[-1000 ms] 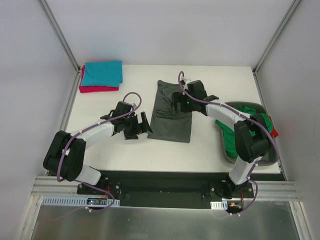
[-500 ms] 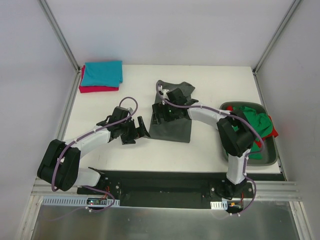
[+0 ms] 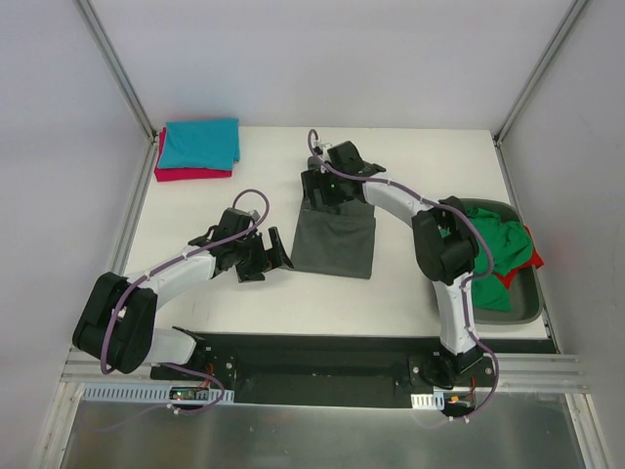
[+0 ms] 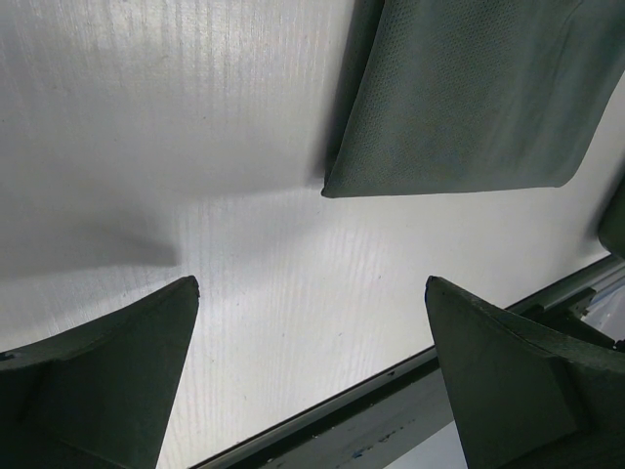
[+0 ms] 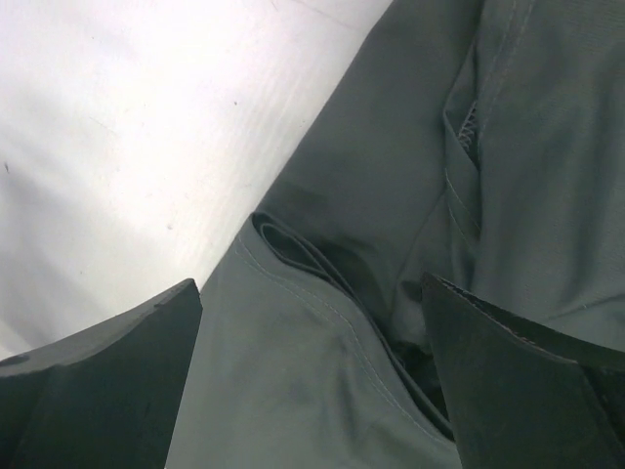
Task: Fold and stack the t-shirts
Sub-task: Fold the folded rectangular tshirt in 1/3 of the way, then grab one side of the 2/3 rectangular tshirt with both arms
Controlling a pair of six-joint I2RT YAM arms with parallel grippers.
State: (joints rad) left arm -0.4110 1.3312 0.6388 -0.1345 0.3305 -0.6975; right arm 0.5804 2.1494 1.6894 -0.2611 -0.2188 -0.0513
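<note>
A dark grey t-shirt (image 3: 334, 239) lies folded into a narrow rectangle at the table's middle. My right gripper (image 3: 322, 192) is open just over its far left part. In the right wrist view it (image 5: 308, 285) hovers over bunched folds and a hem of the grey shirt (image 5: 391, 195), holding nothing. My left gripper (image 3: 274, 252) is open and empty beside the shirt's near left corner. In the left wrist view it (image 4: 311, 283) is over bare table, with the shirt's corner (image 4: 459, 88) just ahead. A folded teal shirt (image 3: 200, 143) lies on a folded red one (image 3: 190, 175) at the far left.
A grey bin (image 3: 522, 308) at the right edge holds crumpled green (image 3: 498, 249) and red (image 3: 532, 256) shirts. The table's front edge with its black strip (image 4: 391, 410) lies just below the left gripper. Metal frame posts stand at the far corners.
My right gripper swept left across the grey shirt, then moved to its far left end; the shirt's far part still lies bunched. My left gripper drew back slightly toward the near side.
</note>
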